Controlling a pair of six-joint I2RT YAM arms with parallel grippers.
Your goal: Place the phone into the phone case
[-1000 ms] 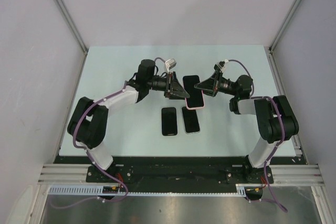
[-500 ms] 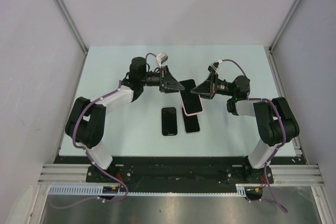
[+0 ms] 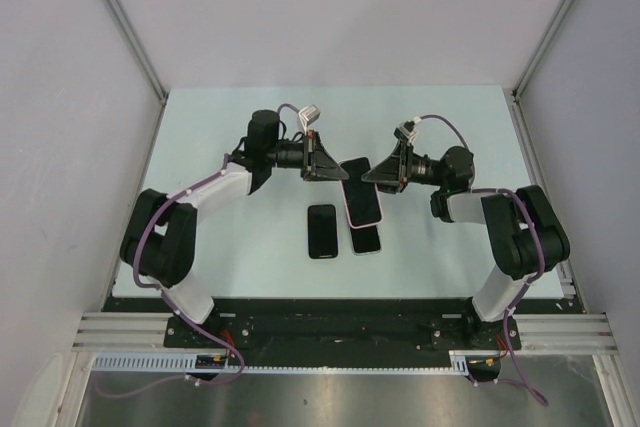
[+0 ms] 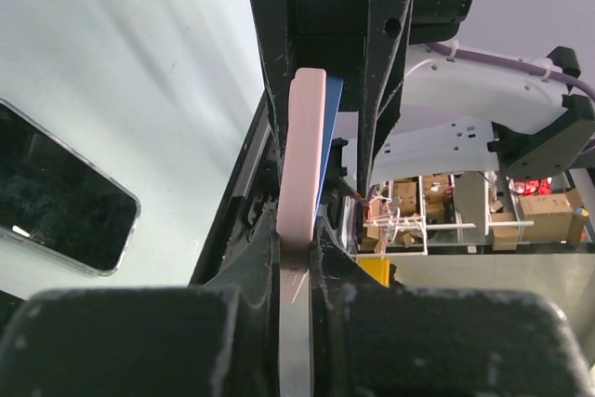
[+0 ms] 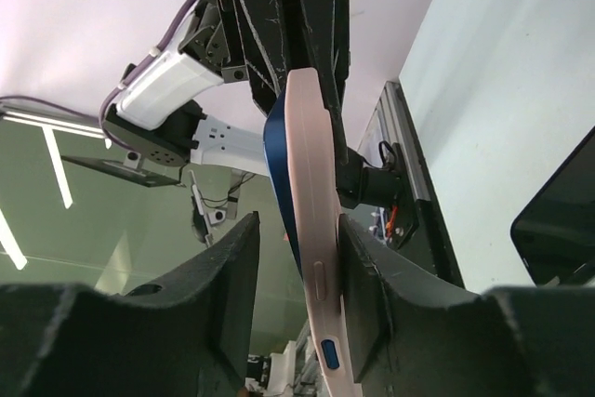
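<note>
A pink phone case (image 3: 364,213) with a dark-screened phone (image 3: 358,185) in it hangs tilted above the table between my two grippers. My left gripper (image 3: 327,164) is shut on the case's edge; in the left wrist view the pink case (image 4: 303,155) is clamped between the jaws (image 4: 296,234), with the blue phone (image 4: 334,127) behind it. My right gripper (image 3: 384,175) straddles the other end. In the right wrist view (image 5: 297,230) the case (image 5: 311,183) rests against one finger, and a gap shows between the blue phone (image 5: 278,163) and the other finger.
Two more dark phones lie flat on the pale table: one (image 3: 321,231) left of centre and one (image 3: 366,239) partly under the held case. One shows in the left wrist view (image 4: 56,197) and another in the right wrist view (image 5: 558,220). Grey walls enclose the table.
Both grippers have shifted slightly left with the case. The case has tilted and now overlaps the right-hand phone on the table.
</note>
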